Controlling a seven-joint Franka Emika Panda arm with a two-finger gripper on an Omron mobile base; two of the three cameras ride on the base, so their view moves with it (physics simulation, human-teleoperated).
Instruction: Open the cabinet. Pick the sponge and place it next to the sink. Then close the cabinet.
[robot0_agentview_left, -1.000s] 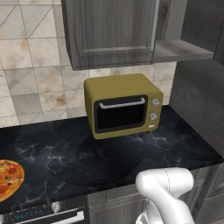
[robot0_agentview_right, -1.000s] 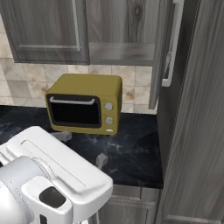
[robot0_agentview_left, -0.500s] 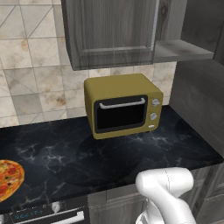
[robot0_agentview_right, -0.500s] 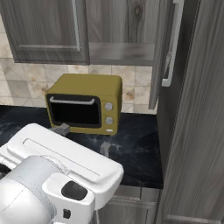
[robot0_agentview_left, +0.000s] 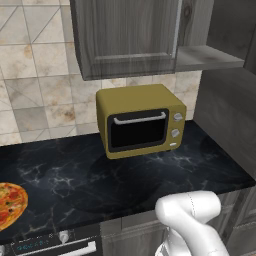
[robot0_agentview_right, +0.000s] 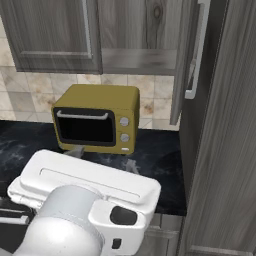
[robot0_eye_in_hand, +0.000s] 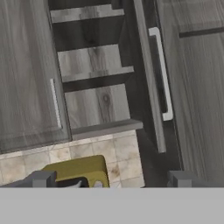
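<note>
The dark grey cabinet (robot0_eye_in_hand: 94, 105) hangs above the yellow microwave (robot0_agentview_left: 140, 120), its right door (robot0_eye_in_hand: 148, 74) swung open. The gripper (robot0_eye_in_hand: 111, 180), fingers spread and empty, points up at it.

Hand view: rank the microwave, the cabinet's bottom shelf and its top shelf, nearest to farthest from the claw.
1. Microwave, just beyond the claw, lower left.
2. Bottom shelf, above the microwave.
3. Top shelf, highest, at the frame's top.

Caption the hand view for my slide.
Open claw looks up at the cabinet: right door swung open, shelves exposed, yellow microwave below.
</note>
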